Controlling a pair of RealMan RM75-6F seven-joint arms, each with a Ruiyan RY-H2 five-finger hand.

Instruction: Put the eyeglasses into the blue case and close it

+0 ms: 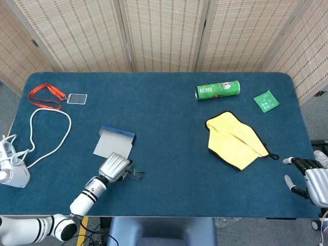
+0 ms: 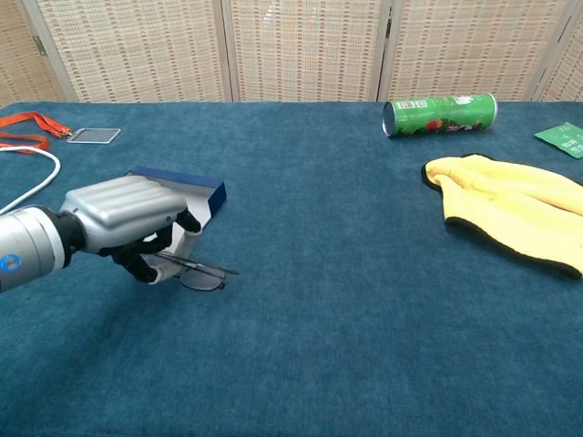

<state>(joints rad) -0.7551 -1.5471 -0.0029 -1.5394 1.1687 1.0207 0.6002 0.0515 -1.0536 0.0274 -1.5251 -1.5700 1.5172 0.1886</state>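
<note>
The eyeglasses (image 2: 199,273) are thin and dark-framed; my left hand (image 2: 127,223) grips them by one end, its fingers curled over the frame. They hang just above the blue cloth, right in front of the blue case (image 2: 202,189). That case lies open, its grey inside (image 1: 110,146) facing up, directly behind the left hand (image 1: 114,166). From the head view the eyeglasses (image 1: 135,174) stick out to the right of the hand. My right hand (image 1: 311,177) rests at the table's near right corner, fingers apart and holding nothing.
A green can (image 1: 217,90) lies at the back right, a green packet (image 1: 266,101) beside it and a yellow cloth (image 1: 234,139) in front. An orange lanyard with a badge (image 1: 76,98), a white cable (image 1: 50,134) and a white device (image 1: 11,171) occupy the left side.
</note>
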